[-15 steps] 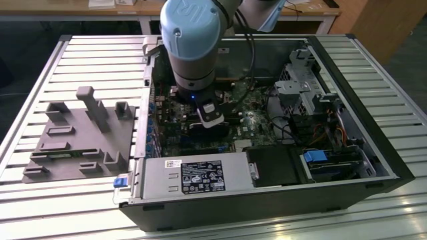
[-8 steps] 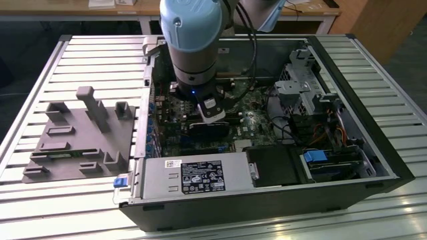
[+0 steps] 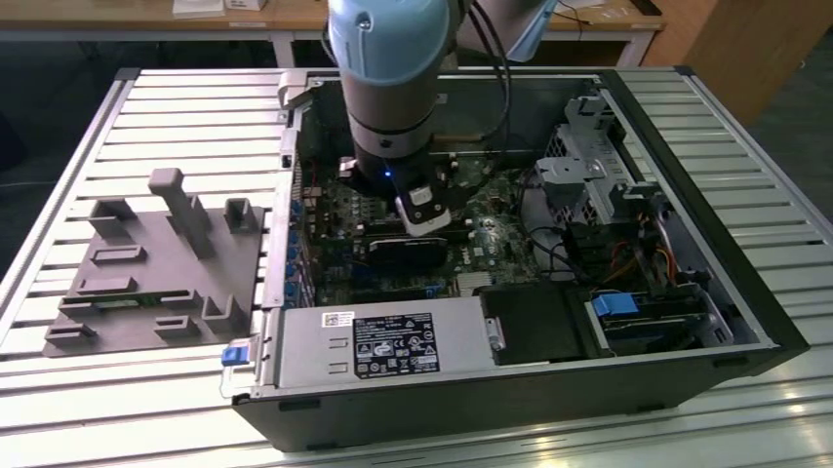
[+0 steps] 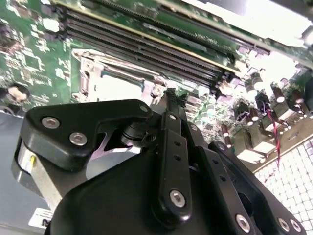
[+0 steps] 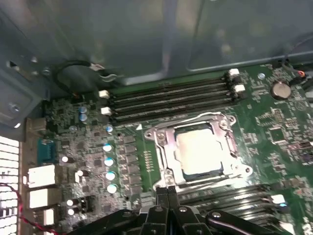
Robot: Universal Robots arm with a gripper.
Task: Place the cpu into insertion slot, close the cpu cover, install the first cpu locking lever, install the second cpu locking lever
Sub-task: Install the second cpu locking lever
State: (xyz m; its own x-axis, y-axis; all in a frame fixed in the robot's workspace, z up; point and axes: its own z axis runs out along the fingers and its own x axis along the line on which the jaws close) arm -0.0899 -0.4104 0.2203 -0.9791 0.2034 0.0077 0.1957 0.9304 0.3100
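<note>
**Tool closed at socket edge: risk of a slipped lever**

The computer case (image 3: 521, 380) lay open on the slatted surface (image 3: 78, 146). On the motherboard (image 5: 274, 132), the cpu (image 5: 200, 152) sat in the insertion slot (image 5: 164, 152) under the cpu cover (image 5: 221, 128). The tool (image 5: 167, 192), fingers together and empty, hovered just beside the slot. A misaligned push could scrape the board.

1. The cpu (image 5: 201, 152) is showing a smooth, pale metal top with a soft sheen.
2. The cpu cover (image 5: 166, 147) is presenting bright, silvery metal that is catching the light.
3. The gripper (image 5: 167, 192) is showing matt black links, joined by shiny metal screws.
4. The circuit board (image 5: 274, 122) is appearing glossy green.
5. The computer case (image 3: 521, 400) is showing dark matt metal walls.
6. The table (image 3: 195, 107) is displaying ribbed, pale metal slats.
</note>
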